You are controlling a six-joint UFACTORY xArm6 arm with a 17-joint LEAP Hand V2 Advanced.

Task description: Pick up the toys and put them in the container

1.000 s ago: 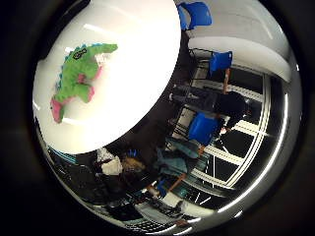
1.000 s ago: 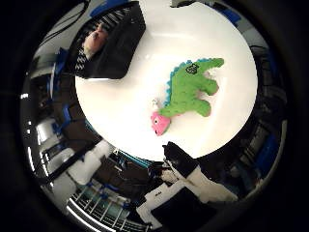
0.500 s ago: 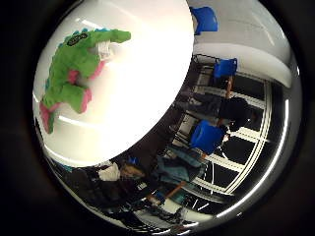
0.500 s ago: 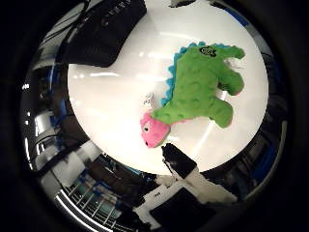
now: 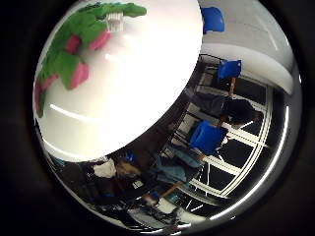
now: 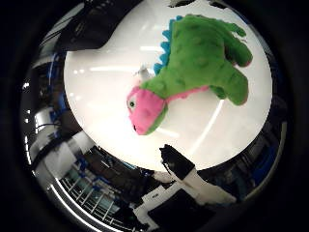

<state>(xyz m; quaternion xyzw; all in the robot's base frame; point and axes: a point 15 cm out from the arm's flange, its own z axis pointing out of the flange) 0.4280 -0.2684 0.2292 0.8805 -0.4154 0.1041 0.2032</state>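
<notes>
A green plush dinosaur toy (image 6: 198,66) with a pink snout and blue back spikes lies on its side on the round white table (image 6: 116,97). It fills much of the right thumb side palm view, so it is close under the palm. The right little finger side palm view shows the same toy (image 5: 81,41) at the picture's upper left edge. A part of my hand (image 6: 183,174) shows off the table's edge in the thumb side view. A black-tipped finger is in sight.
Blue chairs (image 5: 205,134) and white tables (image 5: 246,49) stand around the room beyond the round table. Dark furniture and a railing (image 6: 92,198) lie below the table's edge.
The toy has grown much larger in the thumb side view, so the palm has come closer to it. The black container seen at the table's rim earlier is now only partly in view.
</notes>
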